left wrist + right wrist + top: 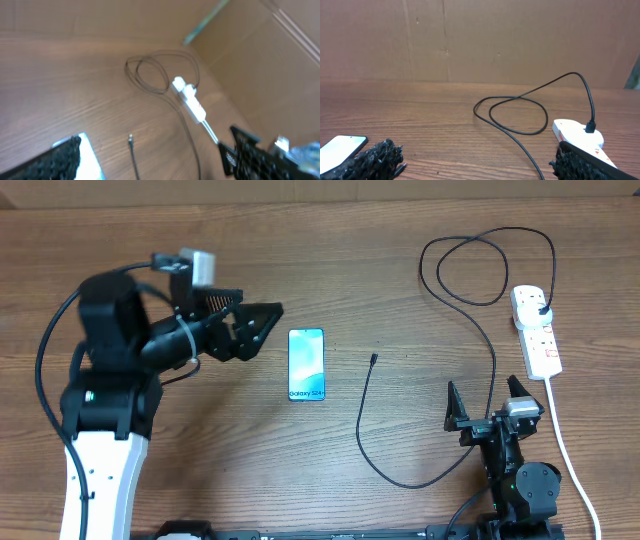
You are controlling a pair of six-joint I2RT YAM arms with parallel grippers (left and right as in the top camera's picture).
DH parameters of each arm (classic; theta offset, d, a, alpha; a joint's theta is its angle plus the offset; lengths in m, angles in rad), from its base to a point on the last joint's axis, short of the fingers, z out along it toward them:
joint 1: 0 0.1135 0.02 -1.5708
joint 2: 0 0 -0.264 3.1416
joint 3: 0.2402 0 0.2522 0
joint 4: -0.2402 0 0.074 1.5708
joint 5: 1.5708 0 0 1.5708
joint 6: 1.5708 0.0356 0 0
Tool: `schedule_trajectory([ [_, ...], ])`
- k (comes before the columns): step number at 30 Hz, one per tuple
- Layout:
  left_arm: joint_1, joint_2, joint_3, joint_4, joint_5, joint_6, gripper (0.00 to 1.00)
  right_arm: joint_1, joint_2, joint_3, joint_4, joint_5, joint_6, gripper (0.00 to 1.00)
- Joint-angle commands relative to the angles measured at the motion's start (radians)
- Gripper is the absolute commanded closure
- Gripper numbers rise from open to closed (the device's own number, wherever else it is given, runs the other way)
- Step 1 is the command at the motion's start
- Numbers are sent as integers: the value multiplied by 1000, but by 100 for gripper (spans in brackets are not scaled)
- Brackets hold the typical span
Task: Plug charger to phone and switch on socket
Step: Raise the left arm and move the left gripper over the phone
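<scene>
Black left fingers (62,159) wide apart, empty; right fingers (375,157) likewise.

open table (340,270) around phone (306,365), charger cable (362,410) looping beside socket (536,330)

On the table (420,115), the charger (580,75) loops its black cable back to the white socket (572,131), well apart from the phone (342,147) near the middle.

Soft, even light is falling on the table (300,260) from above, leaving only faint shadows. The left wrist view is smearing with motion blur, so the socket (189,100) is showing as a pale streak, perhaps overexposed. The phone (342,147) is glaring white in the right wrist view.
</scene>
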Motion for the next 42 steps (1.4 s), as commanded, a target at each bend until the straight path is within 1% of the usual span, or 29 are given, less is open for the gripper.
schedule_trajectory([
  [1,-97,64,161,-135,-255,71,0,-6,-7,-11,5,2,-2,0],
  [2,-132,93,213,-201,-345,70,0,-6,-7,-11,5,2,-2,0],
  [4,-192,154,314,-322,-480,69,0,-6,-7,-11,5,2,-2,0],
  [6,-244,237,434,-462,-584,61,0,-6,-7,-11,5,2,-2,0],
  [8,-284,339,567,-609,-649,56,0,-6,-7,-11,5,2,-2,0],
  [10,-315,462,711,-763,-675,56,0,-6,-7,-11,5,2,-2,0],
  [13,-341,575,817,-863,-665,59,0,-6,-7,-11,5,2,-2,0],
  [15,-351,616,832,-872,-618,57,0,-6,-7,-11,5,2,-2,0],
  [19,-356,670,831,-879,-428,40,0,-6,-7,-11,5,2,-2,0],
  [22,-356,684,831,-854,-403,23,0,-6,-7,-11,5,2,-2,0],
  [25,-356,684,831,-853,-404,-50,0,-6,-7,-11,5,2,-2,0],
  [27,-361,684,831,-853,-405,-66,0,-6,-7,-11,5,2,-2,0],
  [30,-379,686,831,-868,-460,-125,0,-6,-7,-11,5,2,-2,0],
  [34,-415,714,831,-890,-593,-198,0,-6,-7,-11,5,2,-2,0],
  [36,-426,735,831,-904,-610,-202,0,-6,-7,-11,5,2,-2,0],
  [39,-439,796,831,-945,-688,-237,0,-6,-7,-11,5,2,-2,0],
  [42,-439,847,831,-965,-699,-243,0,-6,-7,-11,5,2,-2,0],
])
